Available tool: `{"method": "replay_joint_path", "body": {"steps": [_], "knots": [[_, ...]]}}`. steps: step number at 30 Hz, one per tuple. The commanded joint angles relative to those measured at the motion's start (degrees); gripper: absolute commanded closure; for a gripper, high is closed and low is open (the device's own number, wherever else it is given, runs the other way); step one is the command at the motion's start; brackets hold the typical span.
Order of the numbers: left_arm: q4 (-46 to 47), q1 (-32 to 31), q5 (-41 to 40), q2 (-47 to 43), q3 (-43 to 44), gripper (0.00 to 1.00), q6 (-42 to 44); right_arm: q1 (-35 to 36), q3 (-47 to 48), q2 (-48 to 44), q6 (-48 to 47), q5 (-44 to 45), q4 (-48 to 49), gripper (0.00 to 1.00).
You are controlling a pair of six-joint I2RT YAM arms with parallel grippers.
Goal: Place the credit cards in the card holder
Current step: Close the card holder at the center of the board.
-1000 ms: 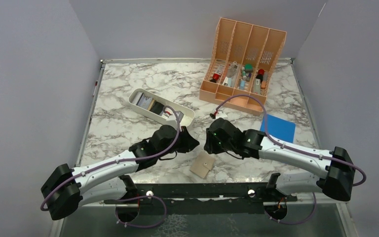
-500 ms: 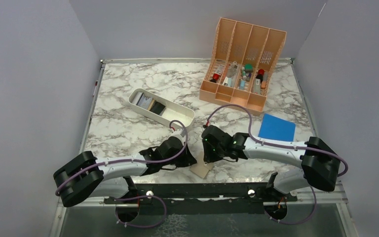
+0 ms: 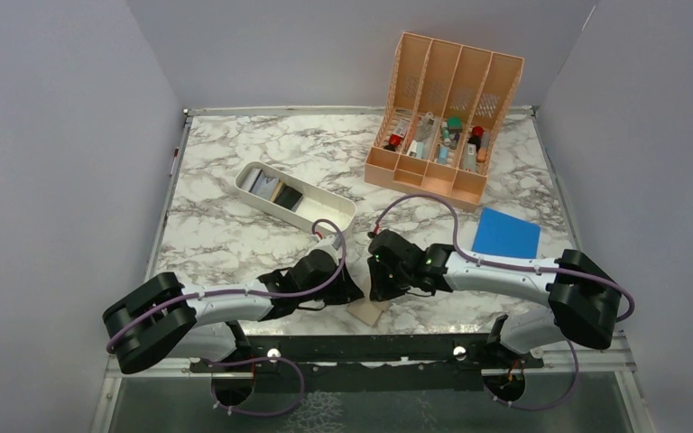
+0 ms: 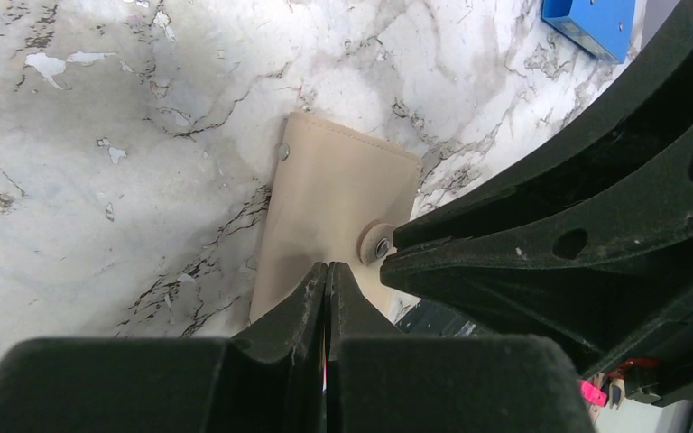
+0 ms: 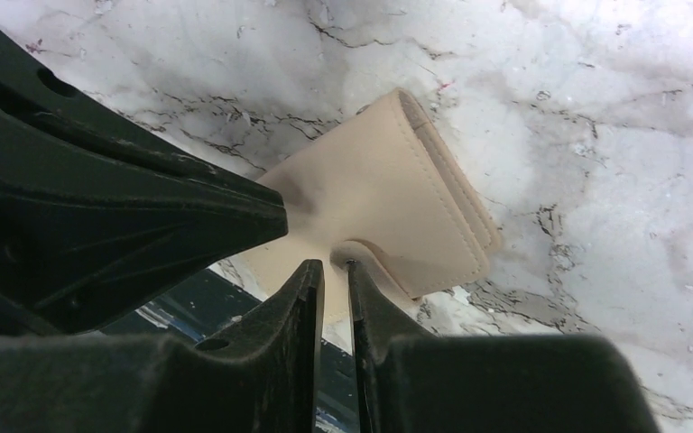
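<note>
1. Fingers (image 4: 302, 302) of the left gripper (image 4: 327, 269) are pressed together in my left wrist view, tips over the near edge of the card holder (image 4: 334, 203); I cannot tell whether they nip it. Tips of the right gripper (image 4: 397, 250) meet its snap button (image 4: 375, 247)
2. On my right wrist view those fingers leave a thin slit at the holder's tab; grip unclear. It lies folded on the marble table (image 5: 595, 135)
3. From above, the holder sits near the table's front edge between both grippers, well apart from the white tray (image 3: 338, 217)
</note>
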Motion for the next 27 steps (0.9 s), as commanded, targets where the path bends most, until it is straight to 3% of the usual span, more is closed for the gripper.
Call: {"method": "replay_joint_path", "body": {"steps": [1,5,12,16,27], "knots": [[2.0,-0.3,-0.3,0.6,-0.6,0.95,-0.1,0.0,-0.9,1.5,-0.9,-2.8,2.3,0.79],[2.0,-0.3,-0.4,0.8,-0.6,0.95,-0.1,0.0,-0.9,1.7,-0.7,-1.8,2.1,0.79],[2.0,-0.4,-0.7,1.8,-0.5,0.95,0.0,0.0,0.1,-0.2,-0.6,5.5,-0.2,0.69],[2.1,-0.4,-0.7,2.7,-0.3,0.95,0.0,0.0,0.1,1.8,-0.7,4.4,0.8,0.67],[2.0,-0.5,-1.1,3.2,-0.5,0.95,0.2,0.0,-1.4,1.5,-1.1,-1.7,3.8,0.77]]}}
